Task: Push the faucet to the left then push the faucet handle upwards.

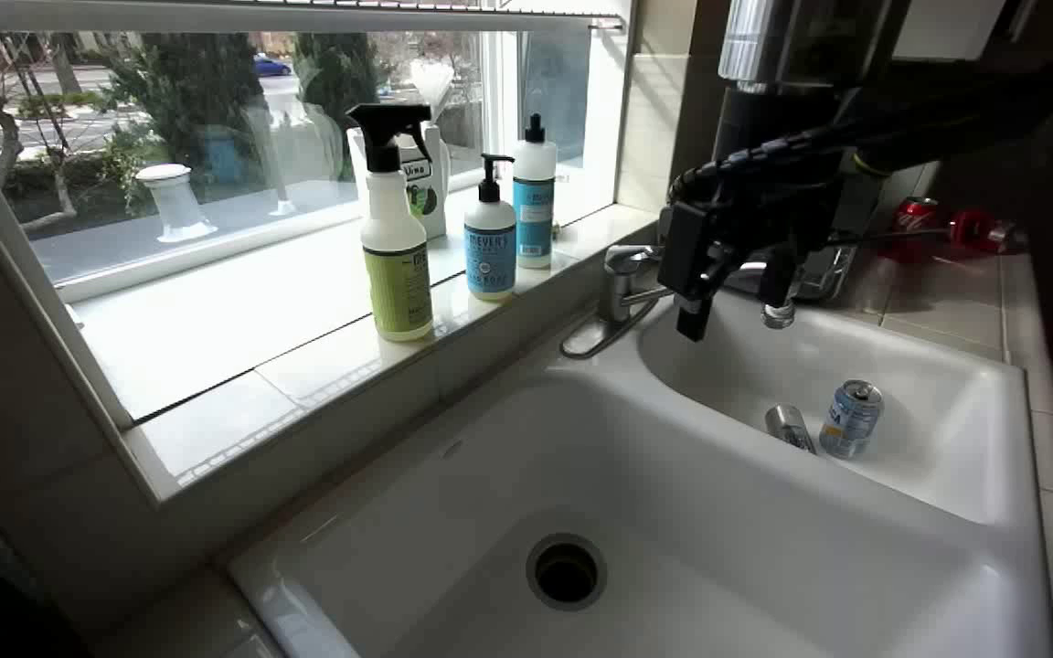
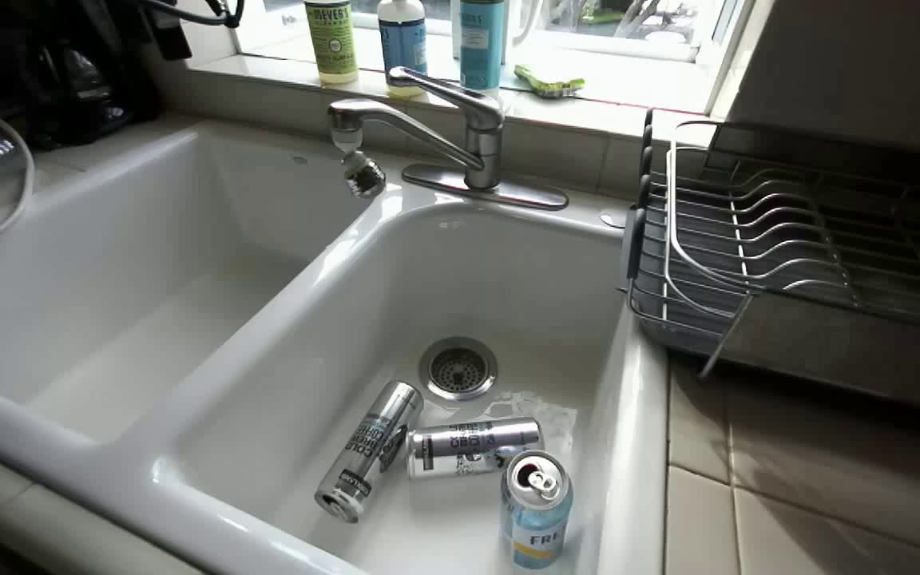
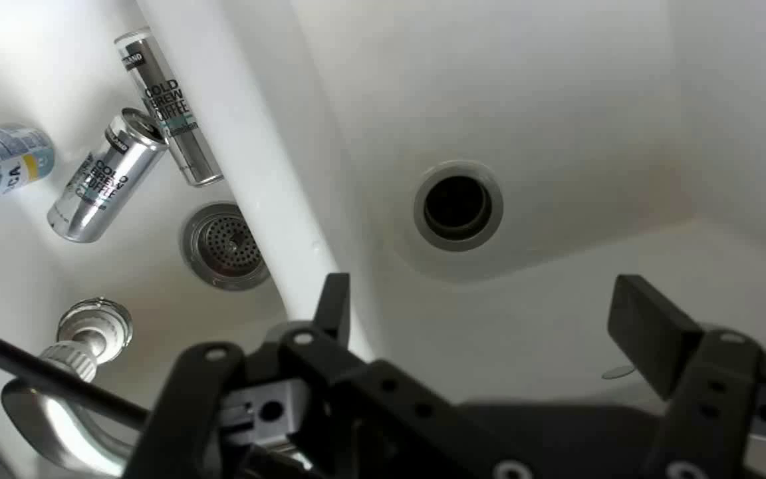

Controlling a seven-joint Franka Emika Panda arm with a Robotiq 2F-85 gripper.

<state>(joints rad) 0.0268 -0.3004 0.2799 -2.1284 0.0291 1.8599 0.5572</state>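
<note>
While the fingers (image 3: 335,309) stand wide apart, they partly hide the faucet (image 1: 619,288) in an exterior view.

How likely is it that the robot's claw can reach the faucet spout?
Probably yes: in the wrist view, the spout lies to one side of the open gripper; the only obstacle I see is a black cord or rod crossing over it.
</note>
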